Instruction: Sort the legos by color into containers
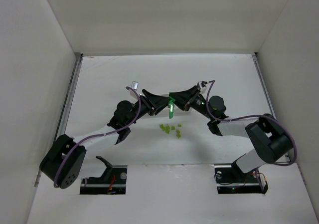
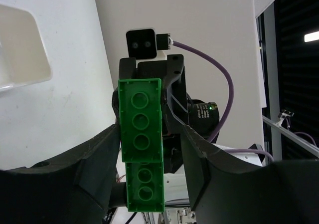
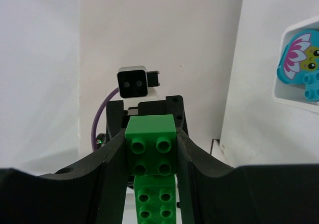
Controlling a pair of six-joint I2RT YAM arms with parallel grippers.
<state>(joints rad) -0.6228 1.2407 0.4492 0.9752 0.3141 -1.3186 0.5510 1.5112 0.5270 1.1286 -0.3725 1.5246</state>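
Mid-air over table (image 1: 224,79): R claw (image 3: 151,134) pinching green lego stack (image 1: 171,109); L claw (image 2: 149,131) flanking, grip unclear.

The left arm (image 1: 99,134) and right arm (image 1: 234,125) had pale grey links, black joint housings and purple cables (image 2: 227,84). The left gripper (image 2: 149,129) and right gripper (image 3: 150,134) were black, with broad curved fingers (image 2: 94,159). Wrist cameras (image 3: 132,83) were small black-faced squares.

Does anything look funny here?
Yes: the green brick is up in the air between the left gripper and the right gripper, which clamps it. Yellow-green pieces lie scattered on the table.
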